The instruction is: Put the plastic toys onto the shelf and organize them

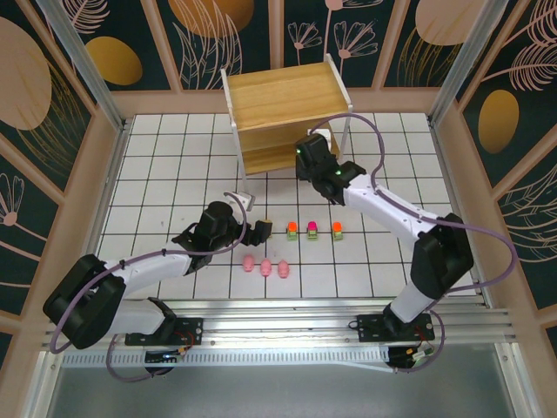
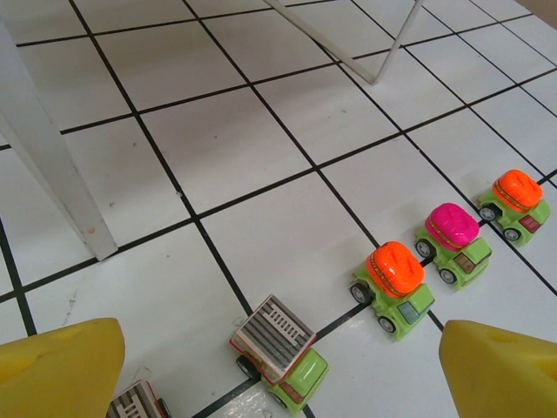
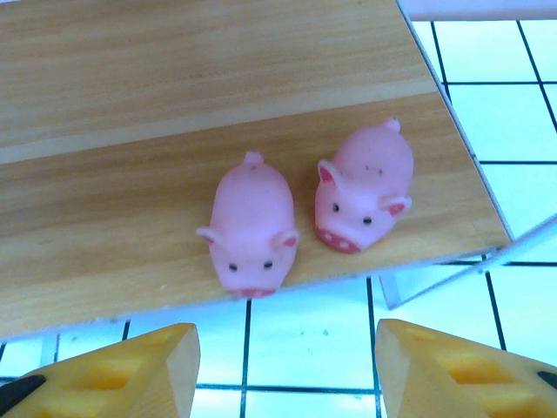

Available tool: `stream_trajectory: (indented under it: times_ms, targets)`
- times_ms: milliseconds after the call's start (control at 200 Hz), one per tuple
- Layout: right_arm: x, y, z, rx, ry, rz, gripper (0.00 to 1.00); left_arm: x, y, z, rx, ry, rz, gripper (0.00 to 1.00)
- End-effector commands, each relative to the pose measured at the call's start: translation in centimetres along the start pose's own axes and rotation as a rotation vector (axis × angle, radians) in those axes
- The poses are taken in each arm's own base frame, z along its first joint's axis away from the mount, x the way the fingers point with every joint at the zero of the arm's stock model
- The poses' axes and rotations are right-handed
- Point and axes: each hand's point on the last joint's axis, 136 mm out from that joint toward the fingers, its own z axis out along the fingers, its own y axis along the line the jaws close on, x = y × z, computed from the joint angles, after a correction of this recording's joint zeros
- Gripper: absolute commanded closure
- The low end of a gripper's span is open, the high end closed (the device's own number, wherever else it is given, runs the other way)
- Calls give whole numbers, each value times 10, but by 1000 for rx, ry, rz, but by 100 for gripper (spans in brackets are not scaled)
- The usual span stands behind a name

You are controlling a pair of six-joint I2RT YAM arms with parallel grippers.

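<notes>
Left pincer (image 2: 280,373): wide, empty; ctr over grey-top truck (image 2: 277,347), btm of frame, before closing. Right pincer (image 3: 287,366): apart, empty; back off straight, w/o nudging pigs (image 3: 252,222) on shelf (image 3: 87,226).

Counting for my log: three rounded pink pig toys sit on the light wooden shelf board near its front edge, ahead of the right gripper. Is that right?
Not three: two rounded pink pig toys sit on the light wooden shelf board near its front edge, ahead of the right gripper; the right wrist view shows it.
</notes>
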Motion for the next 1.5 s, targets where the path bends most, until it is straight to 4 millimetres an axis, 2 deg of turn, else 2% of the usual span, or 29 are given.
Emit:
stream_trajectory:
  times_ms: [0, 80, 210, 435, 631, 791, 906, 1096, 1286, 1496]
  targets:
    - [3, -3, -19, -3, -25, 30, 44, -13, 4, -6, -21, -65, 5, 5]
    - [12, -9, -29, -1, -26, 34, 44, -15, 3, -9, -43, -77, 13, 1]
    - [27, -20, -45, -14, -34, 57, 44, -13, -2, -10, -100, -82, 57, 1]
    - [69, -36, -62, -21, -32, 62, 44, -6, -16, -2, -175, -63, 38, 1]
    - [110, -52, -68, -19, -22, 86, 46, -2, -35, -10, -256, -54, 8, 3]
    - [132, -62, -71, -8, -27, 103, 48, 0, -47, -24, -276, -58, -65, 8]
    - [148, -65, -71, -6, -21, 104, 49, 10, -50, -29, -301, -35, -117, 10]
    - [158, -75, -74, 32, -61, 84, 49, 28, -68, -34, -384, 17, -71, 16]
    - [170, -82, -72, 11, -84, 89, 48, 50, -85, -32, -366, 69, -105, 16]
    - [169, -82, -77, -44, -115, 121, 46, 65, -100, -31, -354, 105, -138, 21]
